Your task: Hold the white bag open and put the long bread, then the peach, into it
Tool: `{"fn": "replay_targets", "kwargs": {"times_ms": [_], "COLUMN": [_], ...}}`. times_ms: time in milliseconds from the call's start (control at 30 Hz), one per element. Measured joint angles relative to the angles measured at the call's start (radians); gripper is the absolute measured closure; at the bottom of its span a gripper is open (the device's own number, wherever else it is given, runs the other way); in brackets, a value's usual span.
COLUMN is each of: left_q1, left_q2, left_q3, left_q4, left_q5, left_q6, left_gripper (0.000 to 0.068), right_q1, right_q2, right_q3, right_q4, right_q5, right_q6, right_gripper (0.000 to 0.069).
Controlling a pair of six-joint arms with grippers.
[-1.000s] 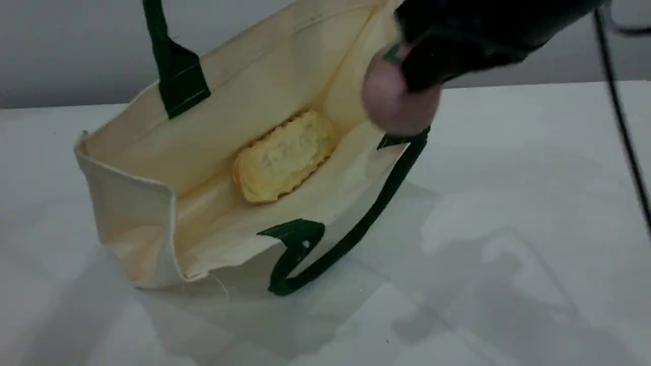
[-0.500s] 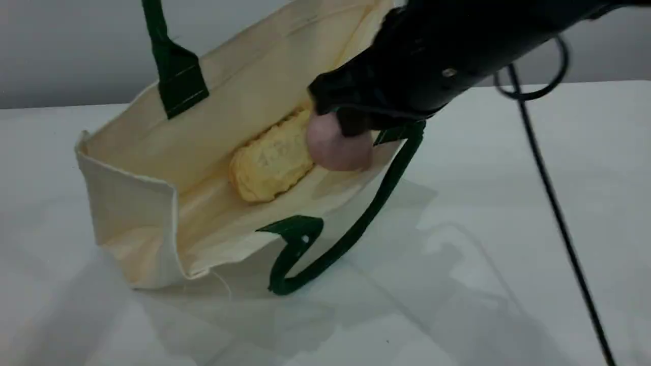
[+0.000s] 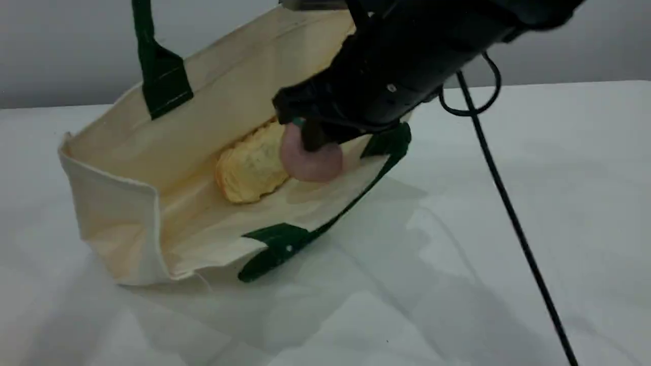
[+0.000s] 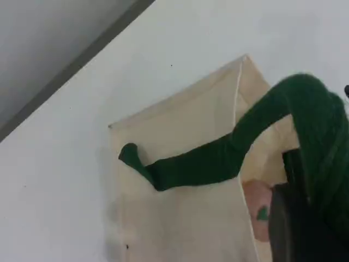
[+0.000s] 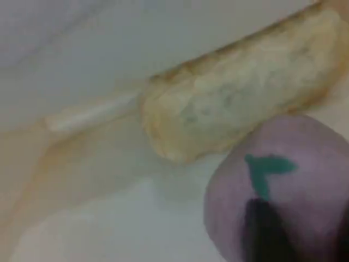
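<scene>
The white bag lies on its side with its mouth wide open, its upper dark green handle pulled up out of the scene view. In the left wrist view that handle runs up to my left gripper, which is shut on it. The long bread lies inside the bag. My right gripper reaches into the mouth, with the pink peach at its tip, touching the bread's near end. In the right wrist view a dark fingertip lies across the peach beside the bread. How wide the jaws stand is hidden.
The bag's lower green handle lies flat on the white table in front of the mouth. A black cable hangs from the right arm and slants across the table's right half. A grey wall runs behind.
My right gripper has moved left and down into the bag's mouth with the peach, up against the bread. The bag has shifted a little left and its lower handle has flattened.
</scene>
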Motion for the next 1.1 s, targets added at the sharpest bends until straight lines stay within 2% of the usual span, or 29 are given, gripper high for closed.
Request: {"fn": "replay_targets", "kwargs": {"times_ms": [167,233,300,433,600,767,1100], "left_q1": [0.000,0.000,0.000,0.000,0.000,0.000,0.000], "left_q2": [0.000,0.000,0.000,0.000,0.000,0.000,0.000], "left_q3": [0.000,0.000,0.000,0.000,0.000,0.000,0.000], "left_q4": [0.000,0.000,0.000,0.000,0.000,0.000,0.000], "left_q5": [0.000,0.000,0.000,0.000,0.000,0.000,0.000], "left_q6": [0.000,0.000,0.000,0.000,0.000,0.000,0.000], "left_gripper": [0.0610,0.0610,0.0610,0.0610,0.0610,0.0610,0.0610], "right_q1": [0.000,0.000,-0.001,-0.022,-0.093,-0.215,-0.484], "right_q2": [0.000,-0.001,-0.009,-0.050,-0.131,-0.207,-0.276], "right_q3": [-0.029,-0.036,-0.038,-0.038,-0.038,-0.038,-0.039], "right_q4": [-0.001,-0.001,-0.001,-0.036,-0.107,-0.146,-0.228], "right_q5": [0.051,0.058,0.061,0.087,0.163,0.229,0.269], "right_q6": [0.000,0.000,0.000,0.000,0.001,0.004,0.047], "right_gripper": [0.0171,0.0109,0.0078,0.0085,0.0113,0.0114,0.0114]}}
